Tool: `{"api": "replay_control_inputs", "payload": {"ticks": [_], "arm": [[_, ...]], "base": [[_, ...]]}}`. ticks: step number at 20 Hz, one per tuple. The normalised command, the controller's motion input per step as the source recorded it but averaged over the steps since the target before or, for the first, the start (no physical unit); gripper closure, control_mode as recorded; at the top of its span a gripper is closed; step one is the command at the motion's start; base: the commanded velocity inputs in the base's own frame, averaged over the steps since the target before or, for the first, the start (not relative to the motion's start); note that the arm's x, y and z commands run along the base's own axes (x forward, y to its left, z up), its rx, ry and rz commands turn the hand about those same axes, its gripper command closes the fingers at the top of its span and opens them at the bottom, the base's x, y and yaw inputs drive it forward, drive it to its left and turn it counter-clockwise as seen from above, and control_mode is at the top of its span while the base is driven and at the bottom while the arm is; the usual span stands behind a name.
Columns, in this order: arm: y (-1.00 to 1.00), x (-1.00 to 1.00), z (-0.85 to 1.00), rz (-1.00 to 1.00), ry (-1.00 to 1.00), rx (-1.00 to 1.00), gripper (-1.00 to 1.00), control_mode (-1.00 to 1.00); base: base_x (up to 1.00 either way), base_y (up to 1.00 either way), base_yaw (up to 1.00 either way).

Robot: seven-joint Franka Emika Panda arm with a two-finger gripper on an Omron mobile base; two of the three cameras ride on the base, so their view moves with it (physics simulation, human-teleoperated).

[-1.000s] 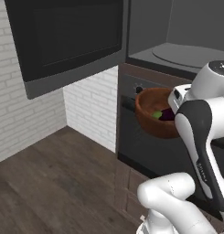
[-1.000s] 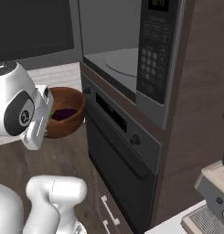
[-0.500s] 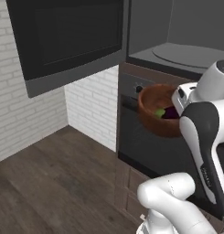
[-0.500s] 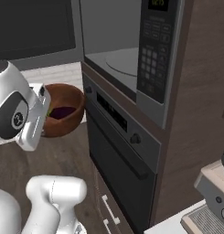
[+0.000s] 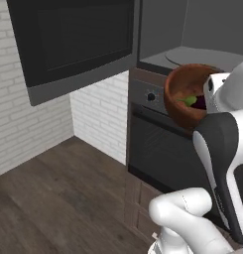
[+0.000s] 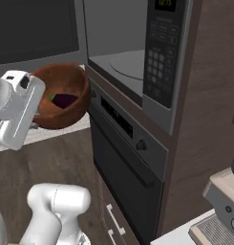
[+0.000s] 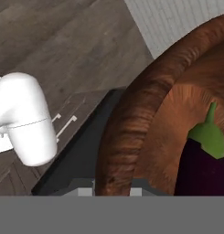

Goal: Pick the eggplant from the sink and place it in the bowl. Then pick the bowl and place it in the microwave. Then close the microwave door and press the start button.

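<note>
The reddish-brown wooden bowl [image 5: 181, 101] [image 6: 58, 112] [image 7: 131, 123] hangs tilted in the air in front of the oven, just below the open microwave [image 5: 192, 54] [image 6: 123, 62]. My gripper [image 7: 112, 189] is shut on the bowl's thick rim, its white hand [image 6: 20, 107] beside the bowl. Inside the bowl lies the dark purple eggplant [image 5: 201, 102] [image 6: 65, 100] [image 7: 202, 169] with its green stem end. The microwave door [image 5: 78, 44] [image 6: 32, 28] stands swung open to the left. The sink is out of view.
A black built-in oven [image 5: 162, 149] [image 6: 121, 162] with a knob sits right under the microwave. The keypad [image 6: 159, 57] is on the microwave's right side. A coffee machine [image 6: 223, 206] stands at the lower right. White brick wall [image 5: 29, 124] and wooden floor lie to the left.
The arm has lifted the bowl with the eggplant higher, closer to the level of the microwave opening. The grip on the rim has stayed the same.
</note>
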Motion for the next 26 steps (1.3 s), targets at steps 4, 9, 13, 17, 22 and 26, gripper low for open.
{"api": "replay_control_inputs", "payload": {"ticks": [4, 9, 13, 17, 22, 26], "arm": [[-0.25, 0.0, 0.6, -0.19, -0.14, 0.01, 1.0, -1.0], [-0.24, 0.06, 0.31, -0.15, -0.31, 0.04, 1.0, -1.0], [-0.24, 0.38, 0.12, -0.17, -0.11, 0.01, 1.0, -1.0], [-0.33, 0.6, 0.02, -0.14, -0.09, 0.02, 1.0, -1.0], [-0.32, 0.58, 0.25, -0.14, 0.0, 0.01, 1.0, -1.0], [-0.42, 0.35, 0.32, -0.12, 0.03, 0.03, 1.0, -1.0]], "base": [[0.0, 0.0, 0.0], [0.0, 0.0, 0.0], [0.0, 0.0, 0.0], [0.0, 0.0, 0.0], [0.0, 0.0, 0.0], [0.0, 0.0, 0.0]]}}
